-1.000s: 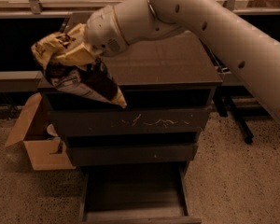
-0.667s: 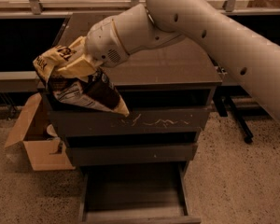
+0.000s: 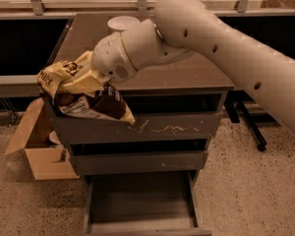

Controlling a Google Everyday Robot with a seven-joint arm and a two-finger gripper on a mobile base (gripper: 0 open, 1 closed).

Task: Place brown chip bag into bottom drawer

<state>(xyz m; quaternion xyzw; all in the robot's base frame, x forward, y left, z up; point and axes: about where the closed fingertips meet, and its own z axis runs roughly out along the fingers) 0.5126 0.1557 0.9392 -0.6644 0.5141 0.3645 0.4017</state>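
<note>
Gripper (image 3: 91, 77) sits at the front left corner of the bench (image 3: 187, 77), a little above the height of the bench top. It is clamped on the upper part of the brown chip bag (image 3: 88, 100) and is mostly buried in crumpled foil, so how wide it stands can't be read exactly. The bag is off every surface and carried only by the gripper.

The bag's cream-yellow end is up and to the left, with dark lettering on it. The dark brown middle hangs below, and a white label faces the camera. A lower cream corner points down and to the right. In this view the bag overlaps the left end of the top drawer (image 3: 162, 128), the one with white scratches on its front.

The middle drawer (image 3: 137, 162) is below that. The bottom drawer (image 3: 140, 200) is pulled out toward the camera with its flat grey floor showing. It lies well below the bag and a bit to the right of it.

The arm (image 3: 226, 48) comes in from the right, crosses over the bench top, and bends down to the left.

A small white bowl (image 3: 123, 22) sits on the bench top near the back edge, well apart from the bag.

A tan cardboard box (image 3: 37, 146) with open flaps stands on the speckled floor (image 3: 246, 181), just beside the bench on the left.
</note>
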